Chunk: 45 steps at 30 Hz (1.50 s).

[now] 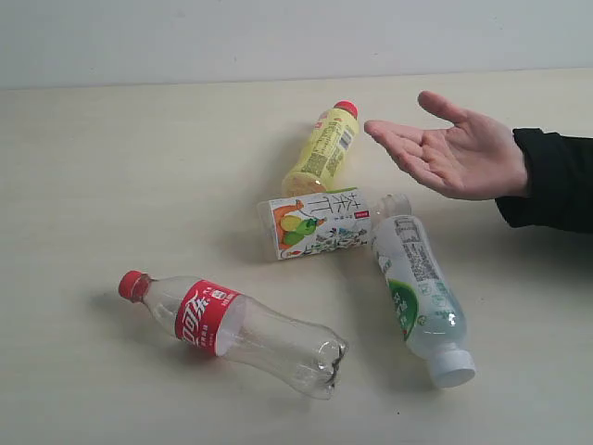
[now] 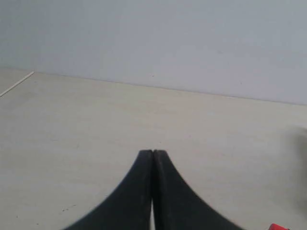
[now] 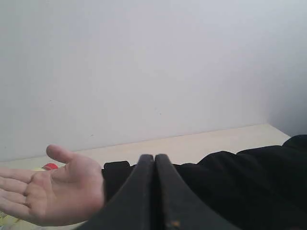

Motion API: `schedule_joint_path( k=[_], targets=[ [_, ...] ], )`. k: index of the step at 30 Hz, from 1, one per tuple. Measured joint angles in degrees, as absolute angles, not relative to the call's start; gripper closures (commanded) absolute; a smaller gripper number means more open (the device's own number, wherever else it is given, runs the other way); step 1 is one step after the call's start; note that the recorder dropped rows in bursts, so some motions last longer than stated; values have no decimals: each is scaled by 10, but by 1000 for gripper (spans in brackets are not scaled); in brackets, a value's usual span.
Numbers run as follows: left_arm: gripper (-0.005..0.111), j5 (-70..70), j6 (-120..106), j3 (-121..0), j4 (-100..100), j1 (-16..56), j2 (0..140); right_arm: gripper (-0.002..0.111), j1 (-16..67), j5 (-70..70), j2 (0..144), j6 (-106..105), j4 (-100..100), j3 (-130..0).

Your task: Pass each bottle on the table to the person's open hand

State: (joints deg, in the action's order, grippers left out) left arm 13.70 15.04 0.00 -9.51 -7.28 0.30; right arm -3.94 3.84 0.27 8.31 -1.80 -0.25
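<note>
— Left pincer (image 2: 152, 153), left wrist view: tips were pressed tight together, nothing pinched, over bare table (image 2: 72, 120)!
— Anything else in there?
— Pale wall (image 2: 168, 43) stood behind, and a red speck (image 2: 276, 226) sat at the frame's edge, too little to name.
— And the right wrist view?
— Right pincer (image 3: 154, 157) was closed up just the same, gripping nothing. Beyond its tips the hand (image 3: 53, 191) lay open, palm up, thumb raised, with a black sleeve (image 3: 230, 177) running back from the wrist. A red cap (image 3: 50, 166) peeked out just behind the thumb.
— How close was that hand?
— Couldn't tell; the tips only overlapped the sleeve in the picture.
— Over to the exterior view, then.
— Four bottles lay on their sides on the table. The cola bottle (image 1: 241, 329) was nearest the camera on the left, red cap pointing left, well apart from the hand. The yellow bottle (image 1: 322, 153) lay at the back, its red cap just beside the fingertips. The fruit bottle (image 1: 320, 222) lay crosswise in the middle, up against the yellow bottle's base. The white-cap bottle (image 1: 422, 297) ran from the fruit bottle's right end toward the camera, cap at the near end.
— And the hand?
— Palm up on the right, holding nothing, fingers pointing left toward the yellow bottle.
</note>
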Motion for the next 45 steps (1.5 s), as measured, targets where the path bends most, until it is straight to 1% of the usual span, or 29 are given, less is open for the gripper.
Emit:
schedule_joint_path(
  k=[10, 13, 21, 25, 28, 30, 32, 33, 34, 35, 36, 37, 38, 39, 41, 45],
  targets=[
    [107, 137, 150, 0, -95, -73, 3, 108, -39, 38, 3, 83, -18, -3],
    [107, 137, 150, 0, -95, -73, 3, 108, -39, 18, 3, 89, -11, -3],
    [107, 137, 150, 0, -95, -73, 3, 108, -39, -10, 3, 290, 155, -3],
    [107, 137, 150, 0, -95, -73, 3, 108, -39, -39, 3, 306, 173, -3],
    [107, 137, 150, 0, -95, -73, 3, 108, -39, -22, 3, 315, 175, -3],
    [107, 137, 150, 0, -95, -73, 3, 108, -39, -35, 3, 315, 172, -3],
    [107, 137, 150, 0, -95, -73, 3, 108, -39, -45, 6, 298, 159, -23],
    [107, 137, 150, 0, -95, -73, 3, 108, -39, -36, 28, 283, 125, -72],
    [107, 137, 150, 0, -95, -73, 3, 108, -39, -21, 48, 274, 100, -104],
    [107, 137, 150, 0, -95, -73, 3, 108, -39, 26, 93, 251, 54, -164],
    [107, 137, 150, 0, -95, -73, 3, 108, -39, 58, 121, 228, 41, -197],
    [107, 137, 150, 0, -95, -73, 3, 108, -39, 123, 182, 162, 41, -250],
    [107, 137, 150, 0, -95, -73, 3, 108, -39, 163, 213, 112, 57, -276],
    [107, 137, 150, 0, -95, -73, 3, 108, -39, 233, 270, -9, 115, -321],
    [107, 137, 150, 0, -95, -73, 3, 108, -39, 313, 333, -138, 204, -360],
    [107, 137, 150, 0, -95, -73, 3, 108, -39, 468, 448, -296, 333, -415]
  ],
)
